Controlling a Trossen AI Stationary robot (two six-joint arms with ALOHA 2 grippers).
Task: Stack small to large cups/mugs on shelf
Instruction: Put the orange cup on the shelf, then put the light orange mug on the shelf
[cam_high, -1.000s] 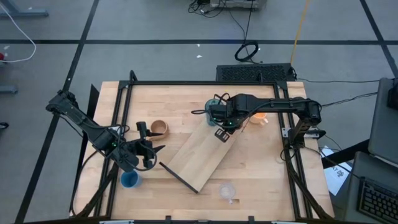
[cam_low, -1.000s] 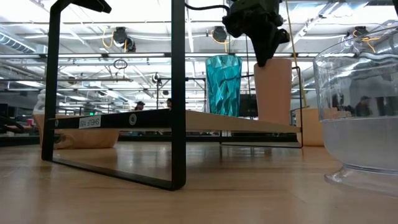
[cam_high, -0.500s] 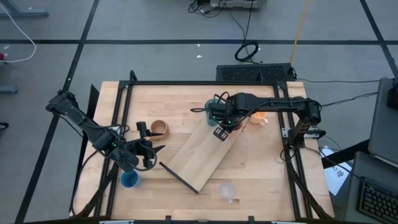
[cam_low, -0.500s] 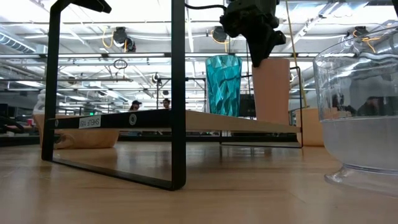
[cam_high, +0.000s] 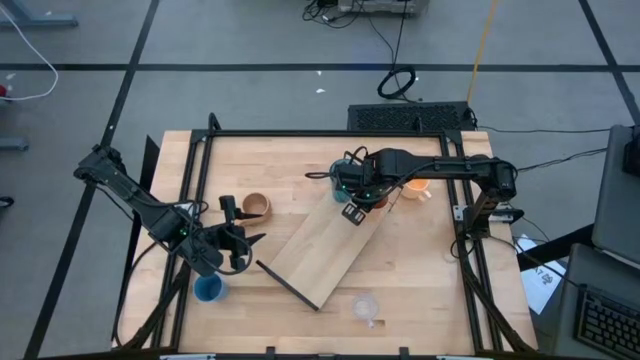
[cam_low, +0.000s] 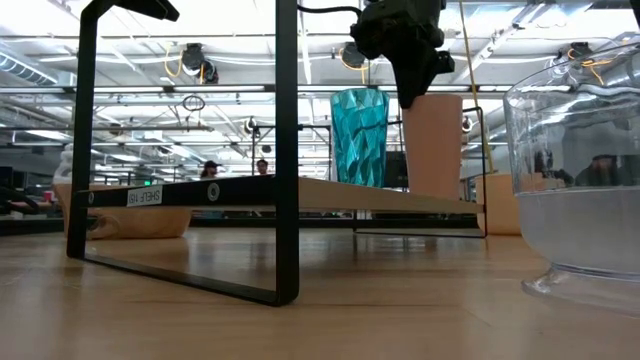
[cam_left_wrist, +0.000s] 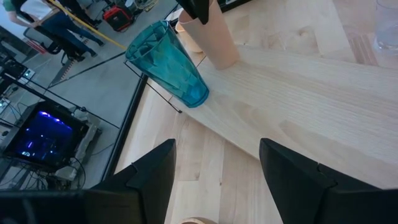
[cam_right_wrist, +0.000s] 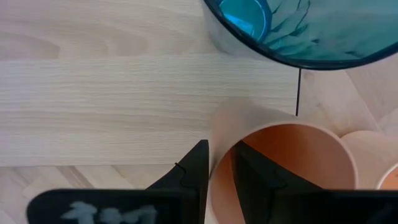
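Right gripper (cam_right_wrist: 214, 168) is pinching rim of tall orange cup (cam_low: 433, 145), fingers straddling its wall; cup's standing on shelf (cam_high: 325, 245) beside teal tumbler (cam_low: 359, 137). Left gripper (cam_high: 240, 245) is hanging w/ fingers spread nr blue cup (cam_high: 208, 289) on bench (cam_high: 420, 290).

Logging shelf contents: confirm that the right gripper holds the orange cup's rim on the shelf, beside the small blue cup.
Not quite. The right gripper does pinch the orange cup on the shelf, but its neighbour is the tall teal tumbler, per the low view.
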